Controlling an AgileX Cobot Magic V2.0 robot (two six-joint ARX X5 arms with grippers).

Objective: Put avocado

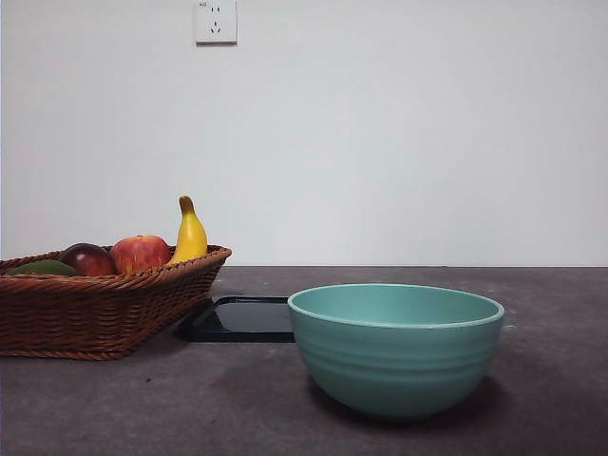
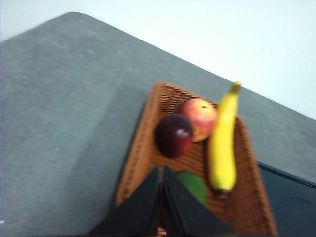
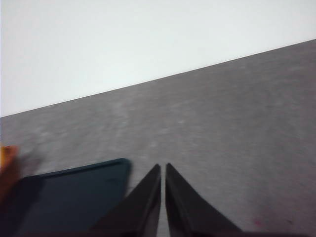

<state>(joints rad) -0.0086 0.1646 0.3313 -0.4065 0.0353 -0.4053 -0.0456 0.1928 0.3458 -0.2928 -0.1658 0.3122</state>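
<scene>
One bowl: teal bowl (image 1: 396,348), nearest in the front view, standing on the dark table (image 1: 541,399).
Tray: one flat black tray (image 1: 239,318) behind the bowl, beside the basket.
Basket: one brown wicker basket (image 1: 95,309) at the left, holding four fruits.
Fruits: one avocado (image 2: 193,185), one dark red-purple fruit (image 2: 174,135), one apple (image 2: 199,117), one banana (image 2: 222,143).
Avocado: lying in the basket, just past the left pincer (image 2: 162,174) tips.
Left pincer: clenched, empty, above the basket's near end.
Right pincer (image 3: 163,170): clenched, empty, over bare table beside the tray.
</scene>
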